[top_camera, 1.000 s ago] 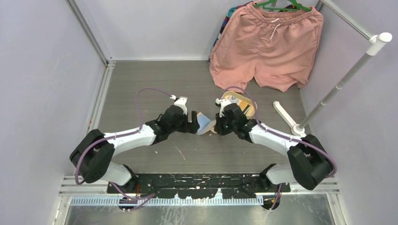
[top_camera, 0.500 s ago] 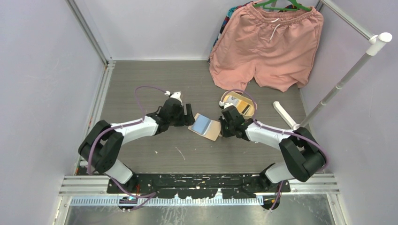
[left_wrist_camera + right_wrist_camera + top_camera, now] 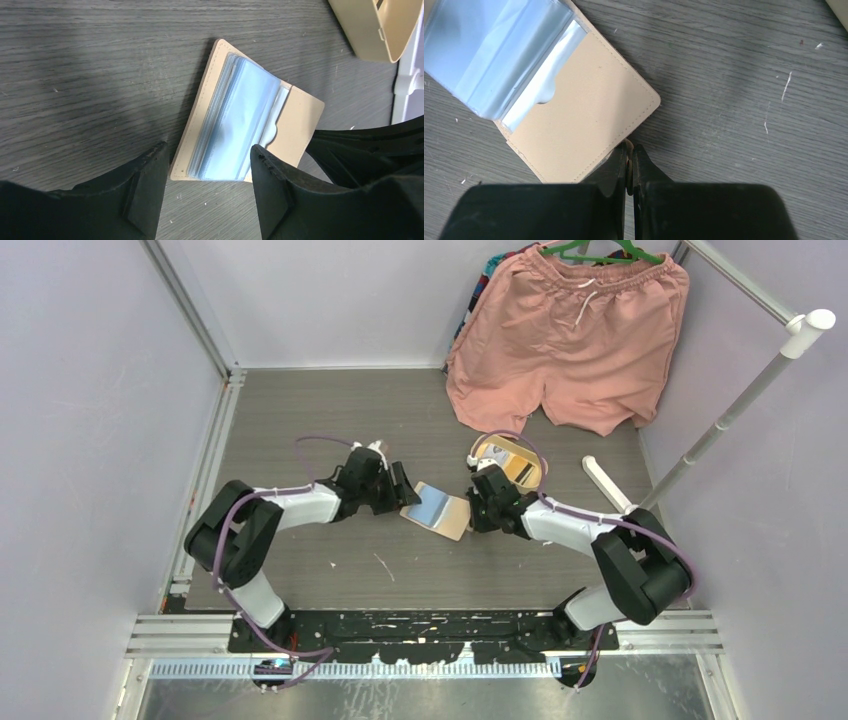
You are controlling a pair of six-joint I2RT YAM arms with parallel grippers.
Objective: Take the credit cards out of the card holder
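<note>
Card holder (image 3: 437, 510) is lying open, pale blue pockets up, around the middle of the table (image 3: 330, 420). Left gripper (image 3: 209, 152) is hovering over its blue-pocket side, jaws apart and gripping nothing. Right gripper (image 3: 629, 150) is closed on a thin tan tab at the tan flap's edge, gripping it

The dark grey wood-grain bench (image 3: 330, 420) carries the card holder (image 3: 437, 510), lying open near its middle with pale blue pockets up. Toward the far right corner sit an oval tan tray (image 3: 360, 25) and a white stand foot (image 3: 605, 483); pink shorts (image 3: 570, 340) possibly brush the far edge
</note>
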